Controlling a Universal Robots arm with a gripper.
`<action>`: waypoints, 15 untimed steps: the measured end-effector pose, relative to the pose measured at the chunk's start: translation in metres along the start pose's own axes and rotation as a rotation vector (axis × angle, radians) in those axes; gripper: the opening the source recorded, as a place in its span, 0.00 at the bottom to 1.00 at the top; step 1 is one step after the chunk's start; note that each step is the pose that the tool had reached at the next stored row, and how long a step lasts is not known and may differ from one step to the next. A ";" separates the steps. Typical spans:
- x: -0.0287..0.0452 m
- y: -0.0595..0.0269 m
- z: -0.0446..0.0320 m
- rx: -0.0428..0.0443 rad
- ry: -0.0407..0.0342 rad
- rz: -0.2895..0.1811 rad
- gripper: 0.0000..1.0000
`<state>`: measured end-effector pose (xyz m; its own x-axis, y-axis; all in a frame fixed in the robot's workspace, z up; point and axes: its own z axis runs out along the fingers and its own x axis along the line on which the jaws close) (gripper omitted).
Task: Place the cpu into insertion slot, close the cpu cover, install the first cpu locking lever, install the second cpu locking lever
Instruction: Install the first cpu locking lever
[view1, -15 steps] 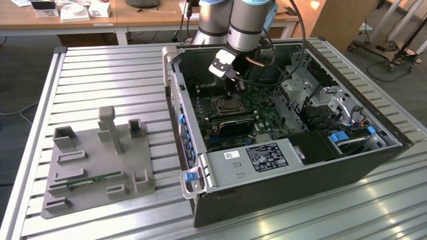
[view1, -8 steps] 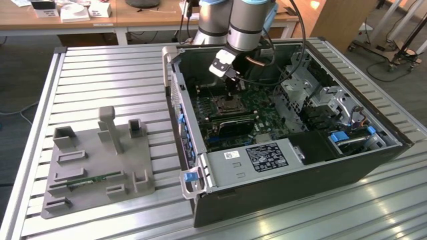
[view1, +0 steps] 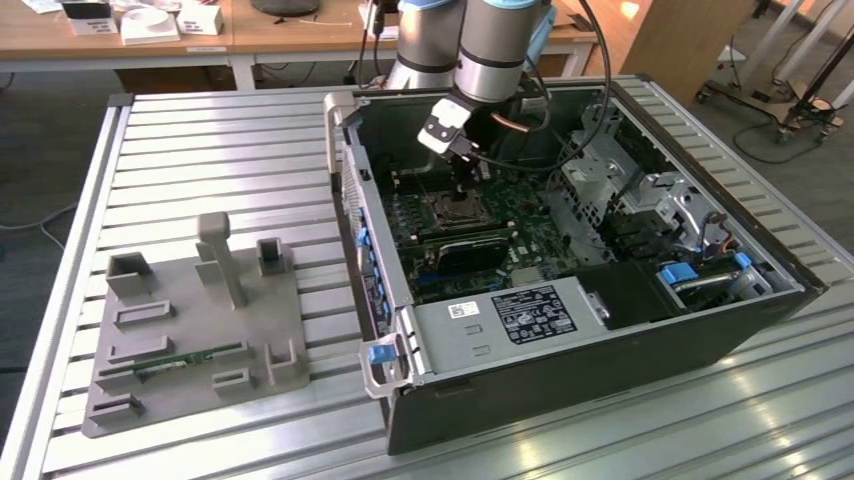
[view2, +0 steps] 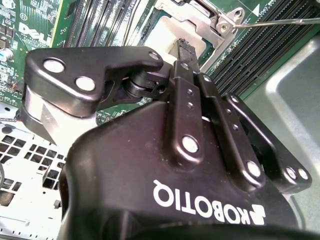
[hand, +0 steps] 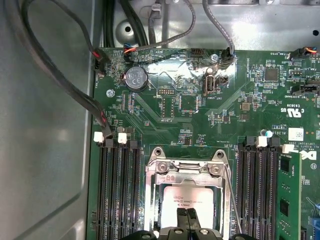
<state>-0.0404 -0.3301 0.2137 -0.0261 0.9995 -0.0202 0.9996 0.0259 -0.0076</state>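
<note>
Reaching down into the open computer case (view1: 601, 370) on the slatted bench (view1: 200, 150), with the gripper (hand: 187, 215) hanging straight above the insertion slot (view1: 454, 215). Showing, in the first wrist view, jaws drawn together, tips side by side with only a hairline between them and nothing gripped. Finding the cpu (hand: 187, 197) seated inside the slot, pale metal top facing up, just under the fingertips (hand: 183, 220); cannot tell whether touching it or barely clear of it. Seeing the cpu cover (hand: 185, 172) as a silvery frame around the chip at the slot; cannot tell whether pressed fully down. Noting a thin locking lever (hand: 230, 192) running along one side of the slot, just beside the frame; cannot tell whether latched. Flanking the slot on two opposite sides, long black memory slots (hand: 117, 190), all set in the green circuit board (hand: 175, 110) surrounding the slot. Lying well apart from the slot, outside the case toward the exterior view's left, a grey fixture tray (view1: 174, 330) on the same bench.
</note>
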 end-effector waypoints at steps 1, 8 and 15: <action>0.0000 0.0000 0.0000 0.0000 0.0000 0.000 0.10; 0.0000 0.0000 0.0000 0.0001 0.0000 0.001 0.10; -0.0002 -0.0001 -0.0093 0.0000 0.0000 0.001 0.10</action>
<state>-0.0404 -0.3301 0.2230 -0.0255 0.9995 -0.0202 0.9997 0.0253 -0.0076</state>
